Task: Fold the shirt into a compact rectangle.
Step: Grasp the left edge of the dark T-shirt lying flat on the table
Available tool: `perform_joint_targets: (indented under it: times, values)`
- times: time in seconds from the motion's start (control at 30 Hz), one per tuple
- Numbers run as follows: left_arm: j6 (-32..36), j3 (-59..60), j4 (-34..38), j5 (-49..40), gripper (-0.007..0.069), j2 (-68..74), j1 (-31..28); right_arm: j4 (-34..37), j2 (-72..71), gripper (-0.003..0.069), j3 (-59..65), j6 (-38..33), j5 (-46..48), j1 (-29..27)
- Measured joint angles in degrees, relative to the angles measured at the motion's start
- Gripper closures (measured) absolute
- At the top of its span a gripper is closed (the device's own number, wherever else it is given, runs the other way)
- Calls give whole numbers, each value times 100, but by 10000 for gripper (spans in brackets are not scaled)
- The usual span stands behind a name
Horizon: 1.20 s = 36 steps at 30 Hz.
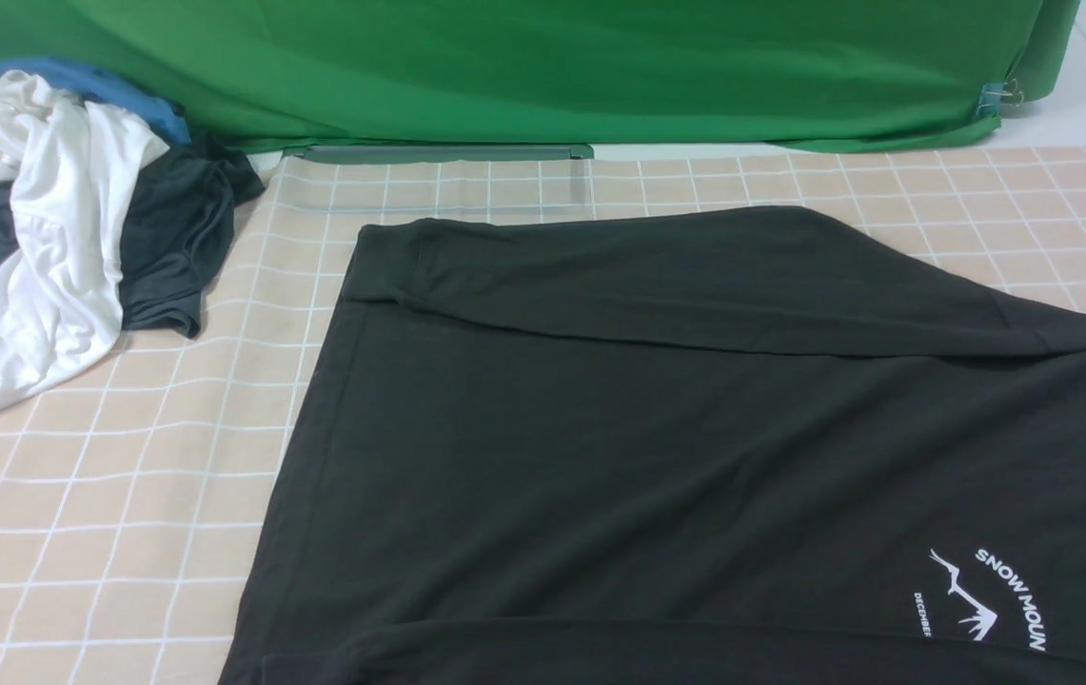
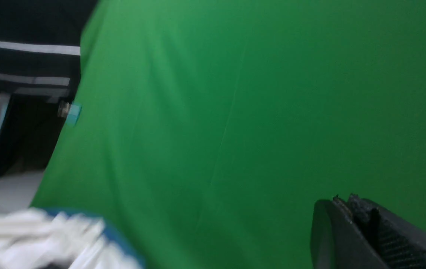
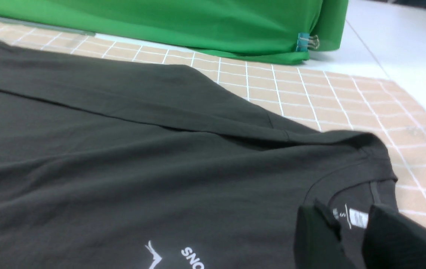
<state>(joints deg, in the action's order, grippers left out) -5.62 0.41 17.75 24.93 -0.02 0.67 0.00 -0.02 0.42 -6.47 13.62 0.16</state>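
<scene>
Shirt (image 1: 657, 428) looks limp, light — I'd pinch its collar; right gripper (image 3: 351, 224) parted, left gripper (image 2: 351, 209) closed, both empty.

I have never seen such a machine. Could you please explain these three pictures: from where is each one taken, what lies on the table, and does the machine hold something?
This is a robot with two arms. One picture looks forward from between the arms. The other two come from cameras on the wrists.

On the checked tablecloth lies a black shirt, spread out, with its far edge folded over. A heap of clothes, white, blue and dark, sits at the far left. A green cloth hangs behind.

The left hand is shut, holds nothing and faces the green cloth. The right hand is partly open near the collar; it does not seem to hold anything.
</scene>
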Motion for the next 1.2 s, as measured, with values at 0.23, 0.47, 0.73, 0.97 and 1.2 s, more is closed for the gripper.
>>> perform_joint_targets:
  times: [0.23,0.47,0.73,0.97,1.2]
  values:
    - [-1069,-462,-310,518,602,183,-5,125,0,421,0,276,-703,0]
    - [-1919,-2687,-1324,-2550,602,1654,-5,176,0,421,0,1941,-1834,0]
    - [499,-4267,-447,-6816,602,4297,-5,182,0,421,0,2480,-2008,0]
    - [1641,-3931,443,-7506,602,6062,2,182,2,430,-269,2790,-2423,0]
    - [1415,-3748,188,-7164,609,7073,1177,182,1234,620,-2497,2104,374,0]
